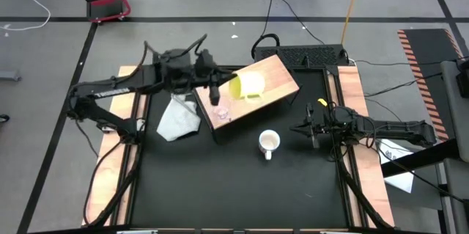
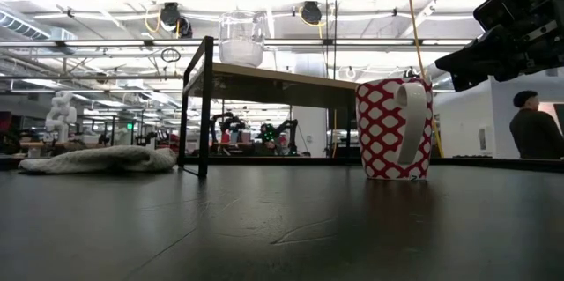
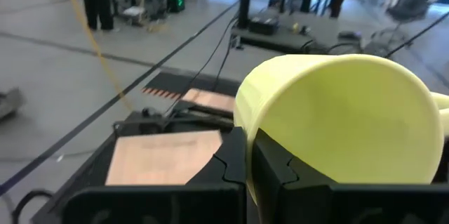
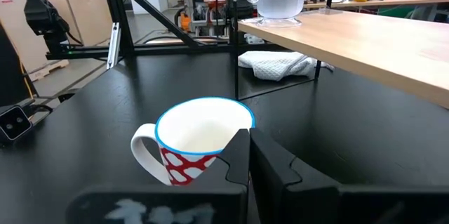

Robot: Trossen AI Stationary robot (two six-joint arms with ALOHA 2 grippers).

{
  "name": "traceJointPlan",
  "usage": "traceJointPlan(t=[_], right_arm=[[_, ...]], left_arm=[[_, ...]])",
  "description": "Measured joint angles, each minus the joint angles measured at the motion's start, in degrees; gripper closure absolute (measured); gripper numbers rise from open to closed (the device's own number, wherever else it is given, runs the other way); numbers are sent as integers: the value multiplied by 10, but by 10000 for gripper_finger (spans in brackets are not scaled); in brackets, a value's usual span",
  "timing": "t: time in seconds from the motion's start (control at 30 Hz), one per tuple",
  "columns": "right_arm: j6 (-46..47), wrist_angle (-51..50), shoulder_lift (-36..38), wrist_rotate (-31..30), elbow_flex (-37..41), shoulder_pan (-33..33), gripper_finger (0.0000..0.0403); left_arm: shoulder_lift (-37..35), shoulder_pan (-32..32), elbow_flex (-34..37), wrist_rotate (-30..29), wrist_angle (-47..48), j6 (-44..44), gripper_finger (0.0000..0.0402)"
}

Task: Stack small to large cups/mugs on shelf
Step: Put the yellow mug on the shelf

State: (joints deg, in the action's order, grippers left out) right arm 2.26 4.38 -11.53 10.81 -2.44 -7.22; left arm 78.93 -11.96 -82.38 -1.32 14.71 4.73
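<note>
High view has the left pincer (image 1: 220,86) clamped on the yellow mug (image 1: 248,85) above the shelf (image 1: 275,69), likely to nest over the glass cup (image 1: 222,112); right pincer (image 1: 314,128), fingers together, waits beside the white mug (image 1: 269,142) on the desk (image 1: 220,183)

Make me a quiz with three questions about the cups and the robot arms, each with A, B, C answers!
1. Where does the clear glass cup stand?
A. on the shelf
B. on the cloth
C. inside the white mug

2. What colour is the mug in the left gripper?
A. blue
B. yellow
C. green

3. How is the red-patterned white mug placed?
A. upside down
C. lying on its side
B. upright on the black table

Answers: 1 A, the low view shows it on the wood top; 2 B, the yellow mug fills the left wrist view, fingers shut on its rim; 3 B, handle side-on, mouth up, near the right gripper.
</note>
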Motion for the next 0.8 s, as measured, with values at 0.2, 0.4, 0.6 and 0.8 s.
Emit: traceJointPlan(t=[0.2,0.4,0.6,0.8], right_arm=[[-1,-2,0,0,0,0,403],[-6,-3,0,0,0,0,403],[-6,-3,0,0,0,0,403],[-9,-4,0,0,0,0,403]], left_arm=[[59,-36,-71,29,73,1,397],[118,-73,-143,66,119,1,397],[183,-112,-251,93,186,3,397],[264,-143,-383,94,298,1,397]])
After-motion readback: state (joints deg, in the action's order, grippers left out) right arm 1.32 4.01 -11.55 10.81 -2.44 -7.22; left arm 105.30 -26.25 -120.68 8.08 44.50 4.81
